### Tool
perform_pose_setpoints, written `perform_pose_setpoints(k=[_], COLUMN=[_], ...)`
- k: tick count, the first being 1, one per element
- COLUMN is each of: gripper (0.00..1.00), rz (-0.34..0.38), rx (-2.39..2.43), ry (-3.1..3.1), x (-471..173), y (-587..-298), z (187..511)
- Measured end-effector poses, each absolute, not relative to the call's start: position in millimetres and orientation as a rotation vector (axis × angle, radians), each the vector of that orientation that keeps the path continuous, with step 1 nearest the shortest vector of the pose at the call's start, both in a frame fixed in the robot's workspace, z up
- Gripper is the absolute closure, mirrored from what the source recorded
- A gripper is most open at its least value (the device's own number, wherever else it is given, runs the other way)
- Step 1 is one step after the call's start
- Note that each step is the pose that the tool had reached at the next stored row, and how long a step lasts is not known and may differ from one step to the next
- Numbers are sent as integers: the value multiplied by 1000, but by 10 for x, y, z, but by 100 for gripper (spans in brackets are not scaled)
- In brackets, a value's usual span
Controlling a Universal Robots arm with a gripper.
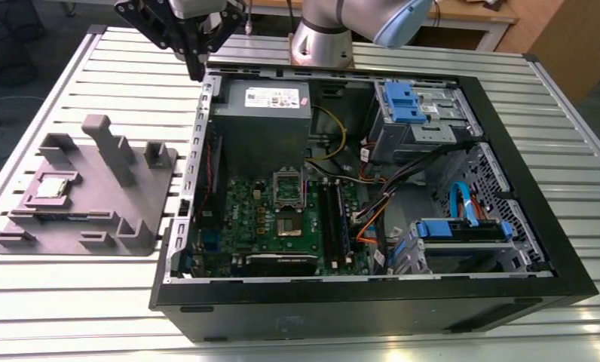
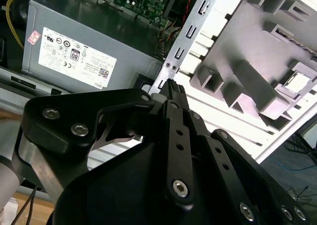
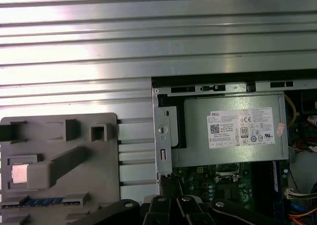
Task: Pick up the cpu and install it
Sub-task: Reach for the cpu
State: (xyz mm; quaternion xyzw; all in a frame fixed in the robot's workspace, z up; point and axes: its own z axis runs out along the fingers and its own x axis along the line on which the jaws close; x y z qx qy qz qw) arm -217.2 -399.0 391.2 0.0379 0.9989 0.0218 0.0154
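Observation:
The cpu (image 1: 53,186) is a small silvery square lying in a pocket of the grey holder tray (image 1: 129,204) at the exterior view's left. It also shows in the second wrist view as the cpu (image 2: 299,82) and in the first wrist view as the cpu (image 3: 20,174). My gripper (image 1: 195,74) hangs above the far left corner of the open computer case (image 1: 381,302), beside the power supply (image 1: 263,113). Its black fingers (image 2: 174,103) are pressed together, shut on nothing. The motherboard's socket (image 1: 288,225) lies uncovered with its metal frame (image 1: 287,183) hinged up.
The case holds the motherboard (image 1: 234,219), orange and black cables (image 1: 381,204) and blue-tabbed drive bays (image 1: 416,102). Raised grey blocks (image 1: 111,147) stand on the tray. Everything rests on a slatted metal table (image 1: 68,302). The arm's base (image 1: 320,41) stands behind the case.

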Motion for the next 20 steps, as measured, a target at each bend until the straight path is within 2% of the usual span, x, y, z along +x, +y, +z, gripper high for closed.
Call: perform_pose_setpoints(k=[20], gripper=[89], rz=[68], rx=[118], ry=[3108], x=[-2439], y=[-3989], z=[3899])
